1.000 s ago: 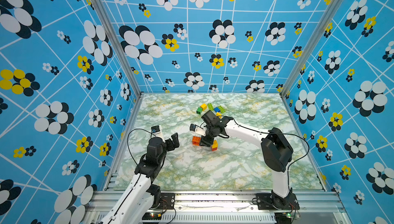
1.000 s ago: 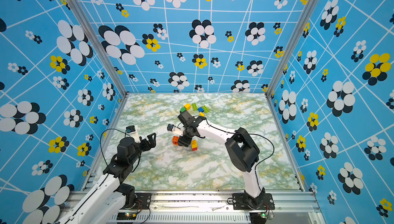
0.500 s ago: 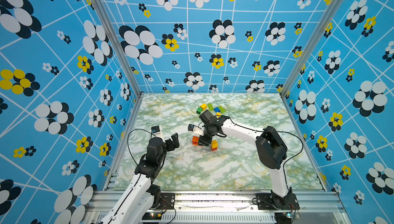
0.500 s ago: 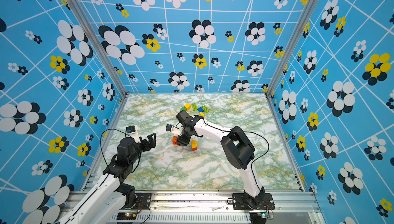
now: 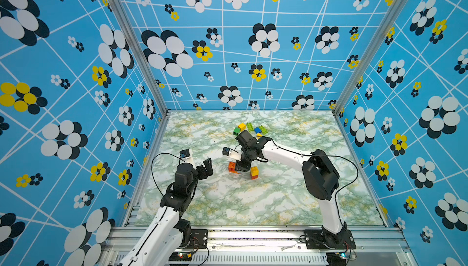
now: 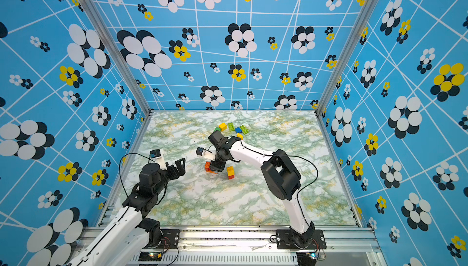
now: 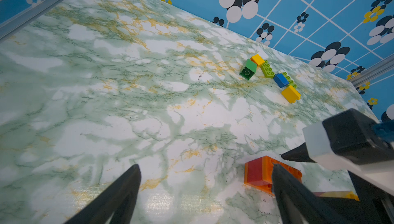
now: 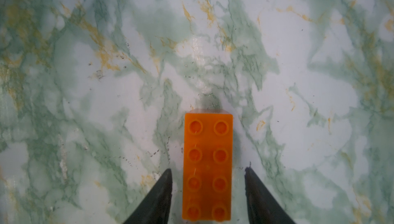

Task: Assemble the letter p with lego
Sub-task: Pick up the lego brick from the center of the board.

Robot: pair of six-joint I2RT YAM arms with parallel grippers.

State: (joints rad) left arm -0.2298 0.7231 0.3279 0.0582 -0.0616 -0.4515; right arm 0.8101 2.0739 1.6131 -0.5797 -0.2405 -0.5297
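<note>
The desk (image 5: 291,201) is big and flat, with a green and white marble look; blue walls with flower shapes stand around it.

The right hand (image 8: 207,191) hangs over the middle of the desk, pointing down; its two dark fingers (image 8: 157,199) stand apart, one on each long side of an orange brick (image 8: 207,165); there is a thin gap on both sides, so the fingers do not touch the brick and the hand holds nothing.

The left hand (image 7: 204,193) is near the left side of the desk, up off it; it is wide open and empty.

The orange brick is long, two bumps wide and four bumps long, bumps facing up; in the right wrist view its long side runs straight away from the hand, between the fingers; a red part (image 7: 254,172) shows on its side in the left wrist view.

Just beside it, to the right in both top views, is a small yellow brick on a red one (image 5: 254,172).

Near the back of the desk lies a loose group of bricks (image 5: 249,128): green, yellow, lime and blue; they lie well apart from the orange brick.
</note>
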